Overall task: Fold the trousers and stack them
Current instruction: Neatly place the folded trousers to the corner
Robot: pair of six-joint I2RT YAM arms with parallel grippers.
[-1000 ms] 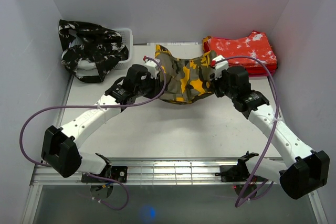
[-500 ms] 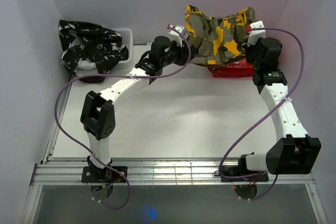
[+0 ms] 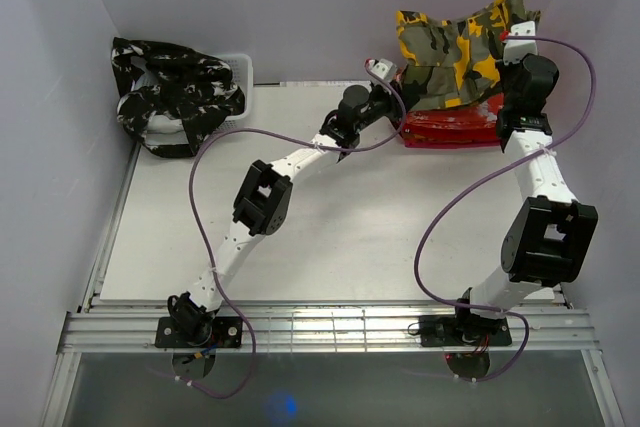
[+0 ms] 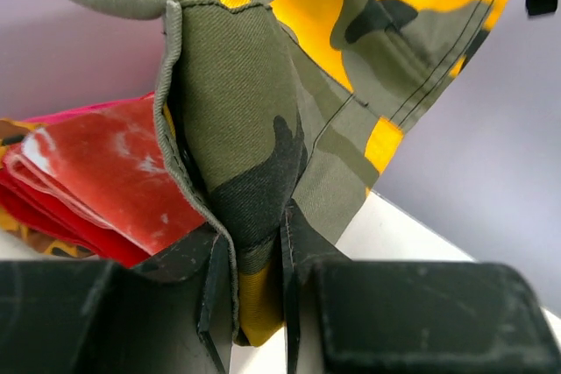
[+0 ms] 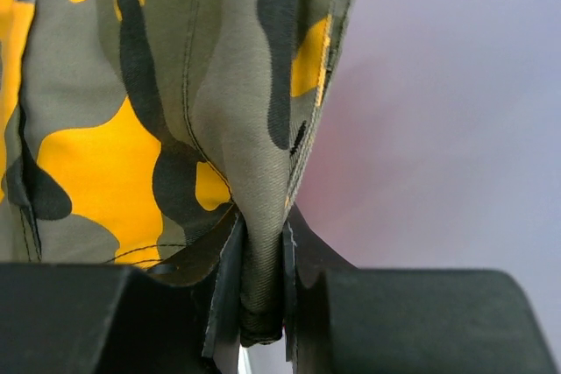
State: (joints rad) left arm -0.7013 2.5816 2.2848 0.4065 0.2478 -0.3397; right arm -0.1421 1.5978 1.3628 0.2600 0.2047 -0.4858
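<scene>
Starting at the left end effector [image 4: 250, 278]: pinched nearly closed on a bunched fold of the olive camo trousers [image 4: 263, 129], nothing but cloth thickness between the jaws. Same deal at the right end effector [image 5: 260, 286], squeezed onto a rolled edge of the same garment. Moving outward, seeing that olive pair strung between both grips, up in the air at the far right corner, sagging a bit in the middle, right over the red trousers [image 3: 450, 127] lying folded on the surface [image 3: 330, 227]. Can't tell from overhead about any contact between the hanging cloth and the red pile; from the left wrist, looks just above it, with red folds close beside and below the olive. Over at the far left, spotting the black-and-white trousers [image 3: 175, 87] heaped over a white bin [image 3: 242, 69], not folded yet. Calling this the stacking step for the olive pair, so roughly midway through the whole job. Next up, probably: lowering both sides evenly onto the red pile, lining up the edges, then letting go without dragging the top layer sideways. Worth watching for the fold slumping open on release, and for the red stack shifting underneath.
</scene>
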